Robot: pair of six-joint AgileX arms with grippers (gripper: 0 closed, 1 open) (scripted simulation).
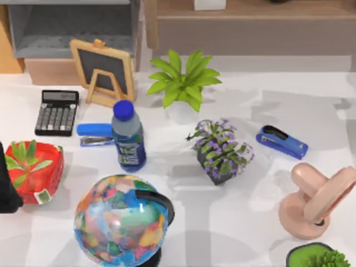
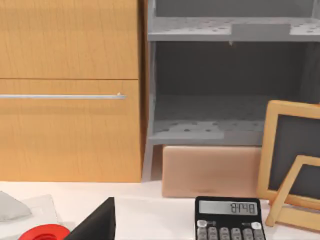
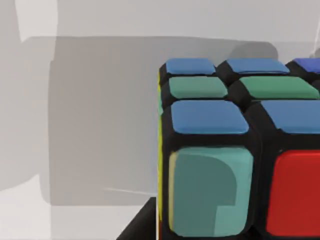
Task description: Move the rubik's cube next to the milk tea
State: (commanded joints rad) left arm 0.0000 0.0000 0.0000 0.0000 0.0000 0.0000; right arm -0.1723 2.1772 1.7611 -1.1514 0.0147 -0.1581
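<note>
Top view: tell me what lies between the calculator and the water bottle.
In the top view, a blue stapler lies between the calculator and the water bottle, against the bottle's side.

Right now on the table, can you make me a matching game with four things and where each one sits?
Things:
1. black calculator
2. blue stapler
3. colourful globe
4. purple-flowered plant

Places:
A. near edge, left of middle
B. right half
C. far left, by the wooden-framed chalkboard
D. middle

Pairs: 1-C, 2-B, 3-A, 4-D
</note>
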